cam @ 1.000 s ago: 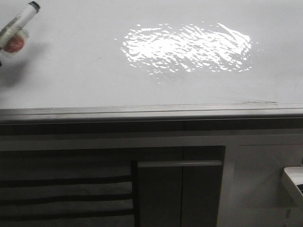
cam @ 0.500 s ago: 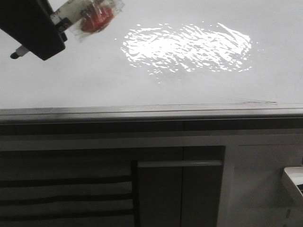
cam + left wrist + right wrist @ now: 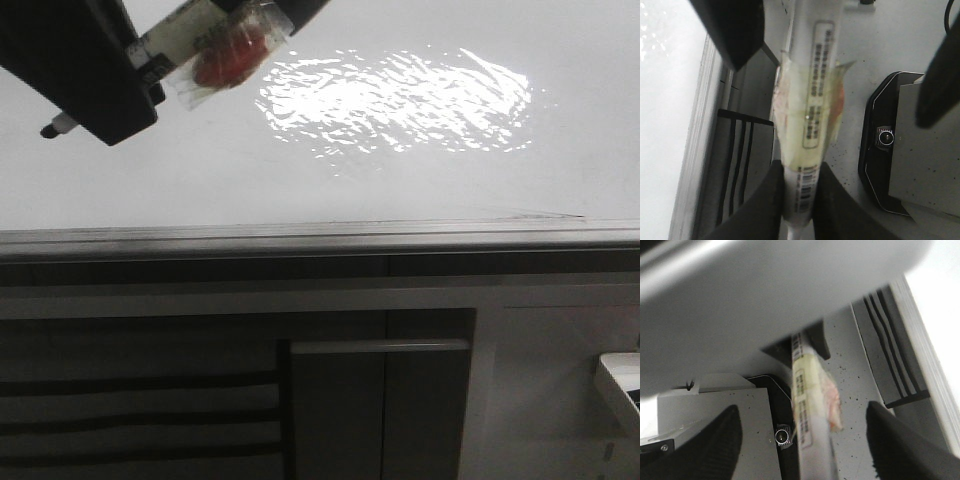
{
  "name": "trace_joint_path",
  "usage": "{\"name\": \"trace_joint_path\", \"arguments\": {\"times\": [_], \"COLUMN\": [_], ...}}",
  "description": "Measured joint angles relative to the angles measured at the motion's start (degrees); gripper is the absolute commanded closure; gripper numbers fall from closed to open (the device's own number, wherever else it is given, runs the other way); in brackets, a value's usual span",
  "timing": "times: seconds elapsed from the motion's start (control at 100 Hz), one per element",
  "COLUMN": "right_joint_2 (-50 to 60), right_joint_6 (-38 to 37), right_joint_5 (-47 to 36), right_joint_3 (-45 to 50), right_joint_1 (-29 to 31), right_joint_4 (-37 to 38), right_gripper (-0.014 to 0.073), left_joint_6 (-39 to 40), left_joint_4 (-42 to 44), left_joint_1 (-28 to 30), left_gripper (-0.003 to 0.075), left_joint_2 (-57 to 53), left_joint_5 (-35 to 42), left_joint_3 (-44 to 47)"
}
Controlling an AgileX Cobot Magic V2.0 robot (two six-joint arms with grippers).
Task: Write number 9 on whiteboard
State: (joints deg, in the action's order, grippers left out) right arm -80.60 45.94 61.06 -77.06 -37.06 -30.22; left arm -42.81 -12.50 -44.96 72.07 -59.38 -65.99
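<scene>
One marker pinched between closed left gripper fingers, being handed to the right gripper | right gripper fingers spread around it | whiteboard upper frame, no 9 visible yet

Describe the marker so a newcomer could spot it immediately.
Start at the whiteboard with its bright rippled glare patch, then look to its upper left, where the dark left gripper hangs over the board. The marker is the pale, barcode-labelled tube clamped there, its dark tip poking out below. Crinkled clear tape with a red-orange patch marks it out.
</scene>
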Motion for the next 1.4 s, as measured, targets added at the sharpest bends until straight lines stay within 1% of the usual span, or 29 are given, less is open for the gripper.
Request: {"name": "trace_joint_path", "arguments": {"times": [0.17,0.63,0.68,0.73,0.78,0.83,0.88,0.93,1.0,1.07,1.18,1.23,1.26,1.33,1.4], "right_joint_2": [-0.70,-0.70,-0.70,-0.70,-0.70,-0.70,-0.70,-0.41,0.80,2.87,7.03,9.20,10.52,13.92,17.16], "right_joint_6": [0.39,1.18,1.30,1.43,1.43,1.43,1.19,-0.01,-3.31,-8.66,-21.45,-27.60,-31.28,-36.90,-39.82], "right_joint_5": [-1.02,-0.28,-0.05,0.06,0.05,0.05,0.07,0.07,0.07,-0.29,-1.53,-2.61,-3.48,-6.45,-10.14], "right_joint_3": [-0.10,-0.14,-0.23,-0.23,-0.27,-0.37,-0.50,-0.64,-0.69,-0.69,-0.10,1.35,2.61,6.84,11.95], "right_joint_1": [0.00,-0.02,-0.02,-0.02,-0.02,-0.02,-0.02,-0.02,-0.02,-0.02,-0.02,0.73,1.38,3.81,6.46], "right_joint_4": [0.10,0.10,-0.17,-0.17,-0.25,0.29,1.65,3.76,7.99,13.59,23.95,27.40,28.74,30.22,30.22], "right_gripper": [0.0318,0.0615,0.0643,0.0647,0.0646,0.0646,0.0645,0.0643,0.0638,0.0638,0.0638,0.0639,0.0639,0.0639,0.0638], "left_joint_6": [-0.20,-1.15,-1.40,-1.54,-1.54,-1.08,-0.33,1.38,4.77,8.38,12.81,14.49,15.63,17.63,19.95], "left_joint_4": [0.00,0.57,0.70,0.70,0.70,0.97,1.81,3.08,5.14,6.77,7.63,7.77,7.77,7.90,7.90], "left_joint_1": [0.00,0.00,0.00,0.00,0.00,0.00,0.00,0.00,0.67,2.04,5.26,6.85,7.80,10.29,12.57], "left_gripper": [0.0741,0.0731,0.0688,0.0614,0.0517,0.0443,0.0398,0.0384,0.0385,0.0385,0.0385,0.0385,0.0385,0.0385,0.0385], "left_joint_2": [0.00,0.00,0.00,0.00,0.00,0.00,0.00,-0.24,-1.33,-3.10,-7.15,-9.22,-10.48,-13.73,-16.98], "left_joint_5": [0.00,0.00,0.00,0.00,0.00,0.26,0.47,0.47,0.57,0.57,1.68,2.94,3.82,6.39,9.56], "left_joint_3": [0.00,0.00,0.00,0.00,0.00,0.00,0.00,0.00,0.00,0.00,0.72,1.91,2.86,6.10,10.10]}}
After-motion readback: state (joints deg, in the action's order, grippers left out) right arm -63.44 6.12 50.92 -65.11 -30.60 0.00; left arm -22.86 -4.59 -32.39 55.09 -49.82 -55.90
